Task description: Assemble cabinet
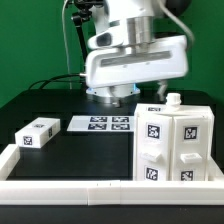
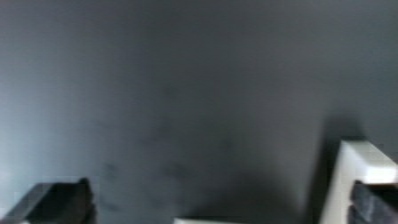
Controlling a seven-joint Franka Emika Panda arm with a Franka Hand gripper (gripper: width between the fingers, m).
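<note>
The cabinet's large white box body [image 1: 170,146] stands at the exterior view's right, with square tags on its faces and a small knob on top. A smaller white tagged block [image 1: 37,133] lies at the left. My gripper [image 1: 150,92] hangs just behind the body's top edge. In the wrist view my gripper [image 2: 214,196] is open wide, with dark fingertips [image 2: 54,202] at both lower corners. A white edge of a cabinet part [image 2: 356,180] stands just inside one finger. Nothing is held.
The marker board [image 1: 100,124] lies flat on the black table behind the middle. A long low white border rail [image 1: 80,190] runs along the front and up the left side. A thin white sliver [image 2: 222,219] shows between the fingers in the wrist view.
</note>
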